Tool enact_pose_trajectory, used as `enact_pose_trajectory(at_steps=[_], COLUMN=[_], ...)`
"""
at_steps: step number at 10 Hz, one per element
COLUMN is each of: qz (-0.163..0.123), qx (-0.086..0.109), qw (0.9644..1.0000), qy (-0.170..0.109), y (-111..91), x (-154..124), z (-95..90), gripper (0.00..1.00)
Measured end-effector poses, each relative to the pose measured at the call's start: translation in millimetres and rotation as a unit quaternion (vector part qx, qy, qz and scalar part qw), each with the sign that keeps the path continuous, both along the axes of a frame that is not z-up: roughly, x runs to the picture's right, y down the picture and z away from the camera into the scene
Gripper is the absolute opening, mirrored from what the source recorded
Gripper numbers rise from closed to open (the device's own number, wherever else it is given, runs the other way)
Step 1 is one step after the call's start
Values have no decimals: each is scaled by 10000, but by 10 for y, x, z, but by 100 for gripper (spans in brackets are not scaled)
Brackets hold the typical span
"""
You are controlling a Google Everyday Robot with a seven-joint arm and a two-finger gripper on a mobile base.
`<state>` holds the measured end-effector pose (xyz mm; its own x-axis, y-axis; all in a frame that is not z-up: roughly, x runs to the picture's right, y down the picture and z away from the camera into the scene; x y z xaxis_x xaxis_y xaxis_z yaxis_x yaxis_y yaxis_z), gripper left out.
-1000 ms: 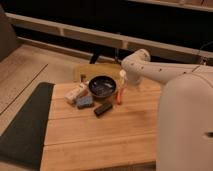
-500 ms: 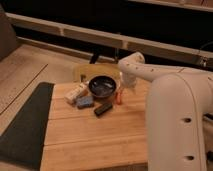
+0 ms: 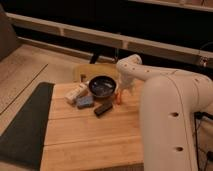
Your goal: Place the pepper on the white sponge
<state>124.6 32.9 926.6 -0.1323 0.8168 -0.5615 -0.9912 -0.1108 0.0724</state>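
Note:
The orange-red pepper (image 3: 118,97) stands at the right of the dark bowl (image 3: 102,86) on the wooden table (image 3: 85,135). My gripper (image 3: 121,90) hangs at the end of the white arm, right over the pepper's top, at the bowl's right edge. The white sponge (image 3: 76,92) lies left of the bowl, near the table's back left corner, well apart from the gripper and pepper.
A blue sponge (image 3: 84,102) lies just in front of the white sponge. A black block (image 3: 103,108) lies in front of the bowl. A wooden chair (image 3: 87,72) stands behind the table. A dark mat (image 3: 25,122) lies on the floor at the left. My white arm fills the right side.
The arm has swung closer to the camera and now fills more of the right side. The gripper has come down toward the pepper beside the bowl.

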Motion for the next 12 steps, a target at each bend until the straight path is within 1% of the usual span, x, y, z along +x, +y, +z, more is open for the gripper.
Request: enact_pose_trajectory(at_steps=[2, 3, 8, 9, 12], qz=[19, -21, -62, -116, -219], qx=[-106, -162, -150, -122, -139], qw=[9999, 9998, 9998, 9997, 9991], qy=[-112, -92, -98, -148, -341], y=[63, 102, 99, 111, 181], x=[-32, -4, -11, -47, -231], z=[63, 97, 105, 137, 227], gripper=[65, 65, 65, 65, 65])
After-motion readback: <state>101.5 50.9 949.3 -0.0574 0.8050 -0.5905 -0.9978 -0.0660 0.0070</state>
